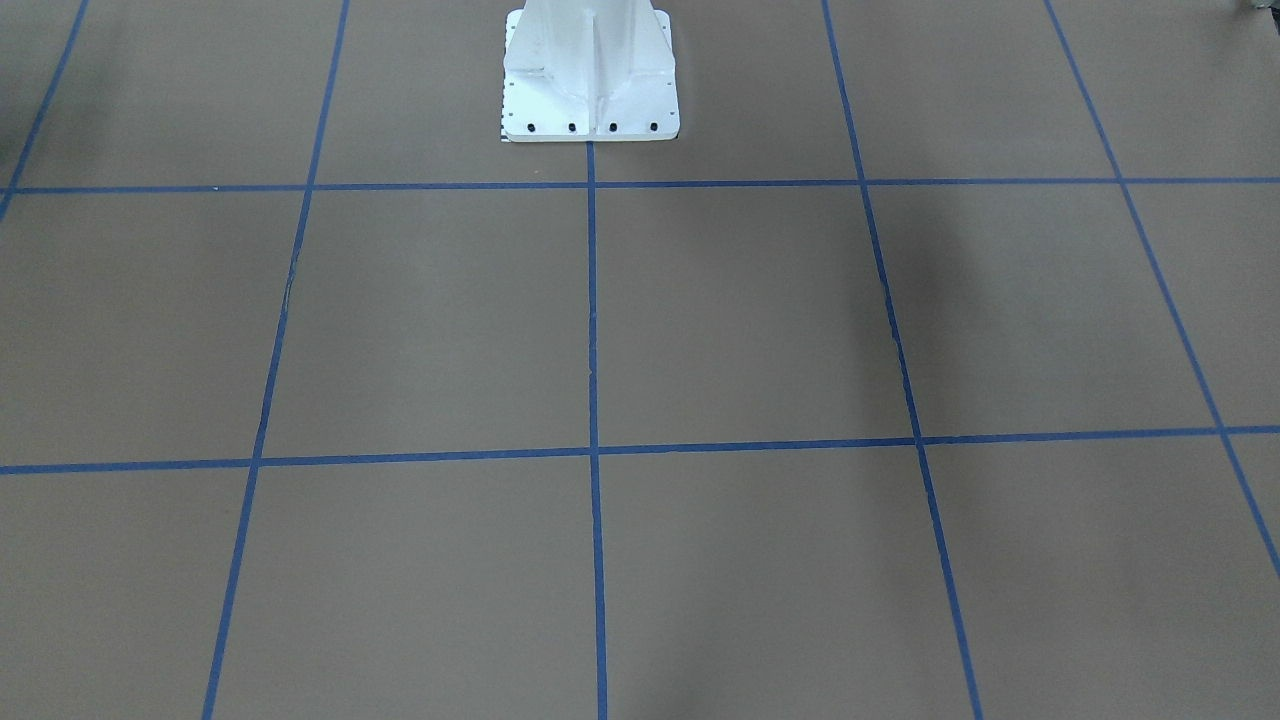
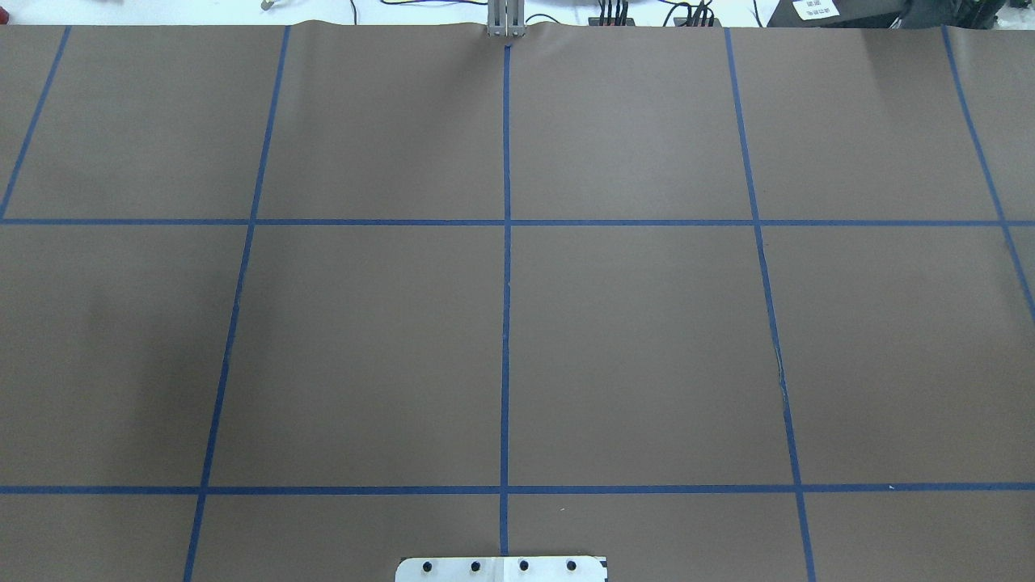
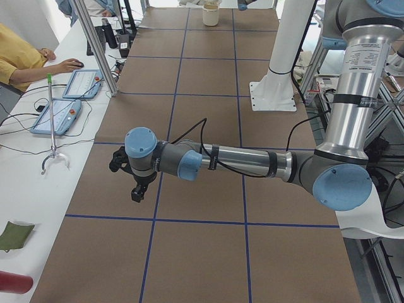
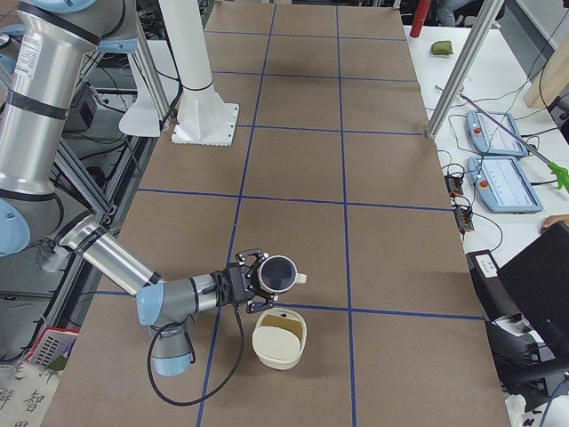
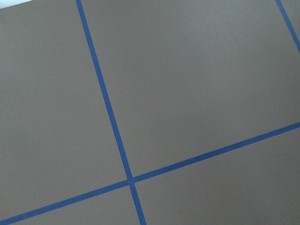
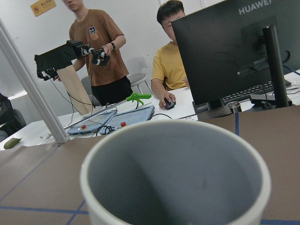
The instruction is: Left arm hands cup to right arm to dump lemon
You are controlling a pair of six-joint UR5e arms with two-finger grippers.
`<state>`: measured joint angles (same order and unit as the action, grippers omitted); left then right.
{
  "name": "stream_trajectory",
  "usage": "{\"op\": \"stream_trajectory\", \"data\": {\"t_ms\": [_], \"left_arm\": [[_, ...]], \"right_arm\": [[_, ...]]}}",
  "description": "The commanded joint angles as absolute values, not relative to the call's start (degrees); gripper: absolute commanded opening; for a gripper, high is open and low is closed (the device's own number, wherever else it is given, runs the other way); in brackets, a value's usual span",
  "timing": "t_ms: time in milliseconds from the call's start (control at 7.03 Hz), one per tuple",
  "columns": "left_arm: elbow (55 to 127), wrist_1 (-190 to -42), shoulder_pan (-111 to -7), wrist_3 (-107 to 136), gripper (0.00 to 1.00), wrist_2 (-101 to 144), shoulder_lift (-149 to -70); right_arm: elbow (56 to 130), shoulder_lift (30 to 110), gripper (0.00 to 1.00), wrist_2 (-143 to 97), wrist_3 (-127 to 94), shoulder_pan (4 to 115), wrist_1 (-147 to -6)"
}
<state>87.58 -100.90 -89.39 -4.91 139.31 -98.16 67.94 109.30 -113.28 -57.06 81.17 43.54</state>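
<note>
Over on the left, the left claw (image 3: pixel 136 191) hangs above bare bench (image 3: pixel 208 252) with nothing visible in it. How wide its jaws stand I cannot tell from this side angle. There's little danger here. Only a drift toward the middle would put it in the other arm's way, and the two are well apart.

Now across to the right, where it matters. The right claw (image 4: pixel 255 283) reaches in level, and the cup (image 4: pixel 279 274) sits between its fingers, mouth roughly upward, handle pointing away from the wrist. How hard those fingers close I cannot tell.

Just beside the cup is a cream tub (image 4: pixel 281 345), standing on the bench. Here's the worry: glazed ceramic is hard and slick, and a round wall pinched from two sides can twist once the mug tips. If it slips, it strikes the tub's rim or the bench. And if the mouth isn't over the tub, a round lemon lands outside and rolls.

The wrist camera shows a thick, rounded white rim and a matte grey inside. There's no lemon in the part that shows, though the bottom is cut off. The tub is smooth, with an olive-yellow inside, and I can't tell what it holds. The bench cover is dull brown, gridded with blue tape.
</note>
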Motion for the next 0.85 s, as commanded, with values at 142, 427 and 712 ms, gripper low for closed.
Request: {"op": "stream_trajectory", "data": {"t_ms": [142, 427, 712], "left_arm": [[87.71, -100.9, -89.38, -3.87, 1.0, 139.83, -98.52], [91.29, -101.95, -89.38, 4.71, 1.0, 139.92, -98.79], [95.43, -104.74, -89.3, 9.47, 1.0, 140.1, -99.4]], "right_arm": [[82.57, 107.32, 0.0, -113.56, -39.74, 81.91, 27.05], [86.83, 102.96, 0.0, -113.12, -39.47, 81.91, 19.36], [86.49, 94.7, 0.0, -113.2, -35.89, 80.96, 10.41]]}}
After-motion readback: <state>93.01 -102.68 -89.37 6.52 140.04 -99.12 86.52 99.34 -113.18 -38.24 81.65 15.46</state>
